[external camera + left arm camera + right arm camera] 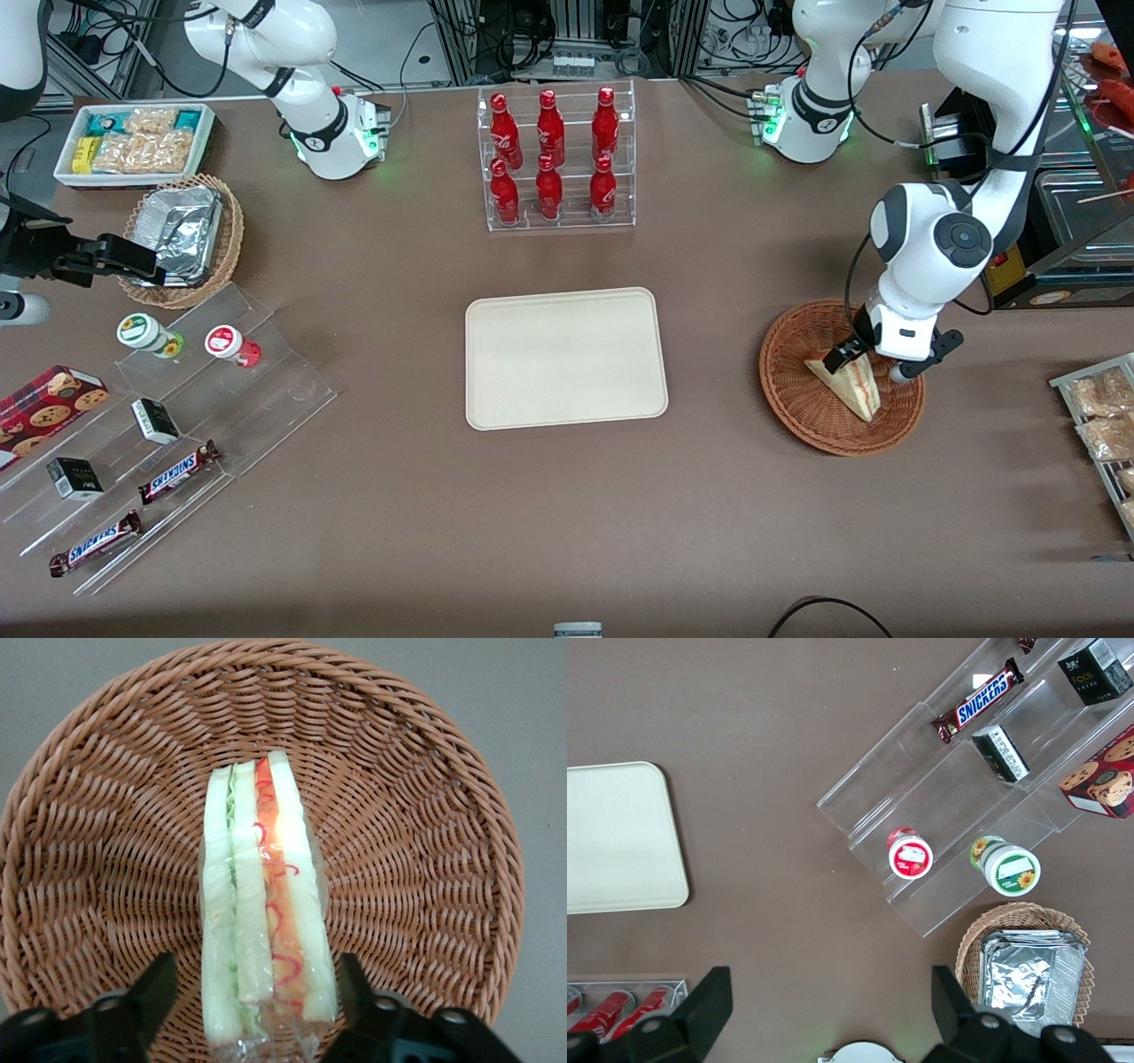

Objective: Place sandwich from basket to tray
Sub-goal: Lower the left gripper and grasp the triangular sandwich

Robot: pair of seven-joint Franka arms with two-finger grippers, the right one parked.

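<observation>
The sandwich [852, 387] is a wrapped triangular wedge standing on edge in the reddish-brown wicker basket [784, 377], toward the working arm's end of the table. In the left wrist view its red and pale-green layers [266, 904] face the camera over the basket weave [106, 842]. My left gripper [866, 365] is down in the basket, open, with one black finger [159, 988] on each side of the sandwich and a small gap at each. The cream tray [565, 357] lies flat and bare at the table's middle; its corner also shows in the right wrist view [616, 833].
A clear rack of red bottles [556, 159] stands farther from the camera than the tray. A clear stepped shelf [159, 416] with snacks, a tan basket with a foil container [182, 235] and a white snack box [133, 142] lie toward the parked arm's end. Bagged snacks [1099, 412] sit beside the reddish basket.
</observation>
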